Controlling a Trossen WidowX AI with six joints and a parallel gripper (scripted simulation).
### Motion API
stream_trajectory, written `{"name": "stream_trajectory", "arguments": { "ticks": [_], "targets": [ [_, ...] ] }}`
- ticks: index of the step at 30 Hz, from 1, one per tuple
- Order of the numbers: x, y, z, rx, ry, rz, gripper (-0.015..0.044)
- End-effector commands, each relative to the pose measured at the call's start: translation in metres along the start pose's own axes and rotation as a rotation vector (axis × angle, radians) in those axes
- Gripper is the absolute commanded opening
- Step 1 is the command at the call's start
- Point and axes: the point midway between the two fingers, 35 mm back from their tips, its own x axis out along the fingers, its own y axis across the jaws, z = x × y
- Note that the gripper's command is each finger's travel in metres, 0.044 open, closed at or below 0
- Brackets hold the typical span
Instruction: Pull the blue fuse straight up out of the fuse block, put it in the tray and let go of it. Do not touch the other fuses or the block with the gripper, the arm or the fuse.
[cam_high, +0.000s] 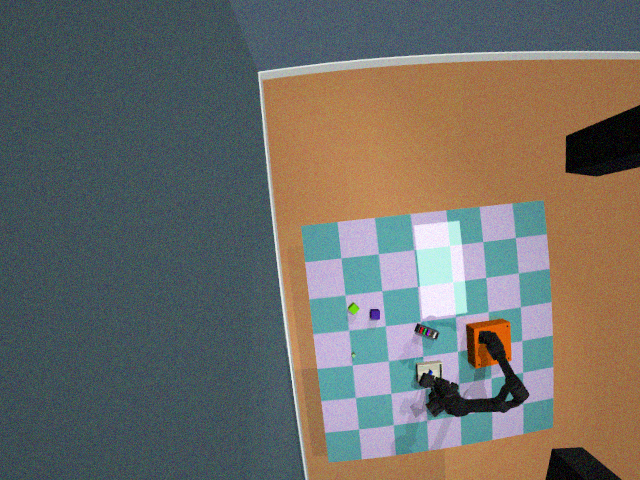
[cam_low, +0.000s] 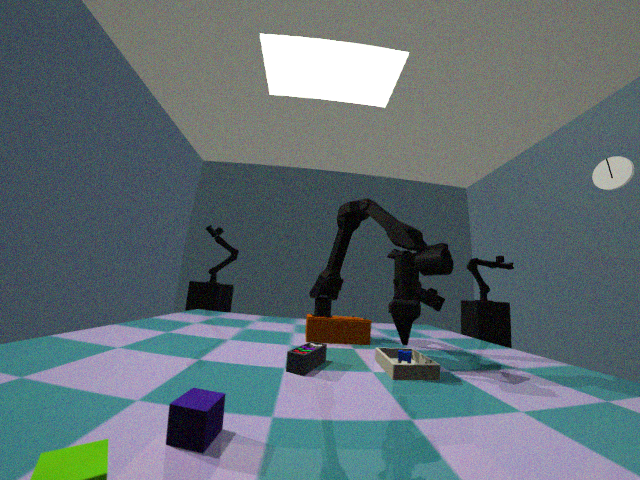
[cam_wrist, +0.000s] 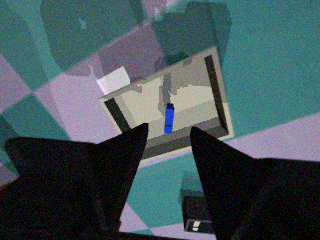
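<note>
The blue fuse (cam_high: 430, 372) (cam_low: 404, 355) (cam_wrist: 169, 119) is inside the beige tray (cam_high: 429, 363) (cam_low: 416, 372) (cam_wrist: 223, 95), near its middle, and looks upright. The tray's front wall hides its foot in the exterior view. My gripper (cam_high: 427, 380) (cam_low: 404, 343) (cam_wrist: 169, 129) is open, pointing down just above the fuse. Both fingertips stand apart in the wrist view, with nothing held between them. The dark fuse block (cam_high: 426, 331) (cam_low: 302, 362) (cam_wrist: 195, 207) stands beside the tray, with red, green, purple and white fuses in it.
The orange box (cam_high: 473, 343) (cam_low: 338, 330) under the arm's base stands behind the block and tray. A dark purple cube (cam_high: 374, 314) (cam_low: 195, 421) and a lime green block (cam_high: 353, 308) (cam_low: 72, 459) lie farther off. A tiny pale green thing (cam_high: 353, 354) lies left of the tray.
</note>
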Motion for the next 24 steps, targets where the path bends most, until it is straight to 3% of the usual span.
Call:
{"name": "stream_trajectory", "arguments": {
  "ticks": [1,3,7,24],
  "targets": [
    [0.0,0.0,0.0,0.0,0.0,-0.001,0.0289],
    [-0.003,0.0,0.0,0.0,0.0,0.0,0.033],
    [-0.037,0.001,-0.001,0.003,0.003,0.004,0.033],
    [-0.037,0.001,-0.001,0.004,0.002,0.001,0.033]
  ]
}}
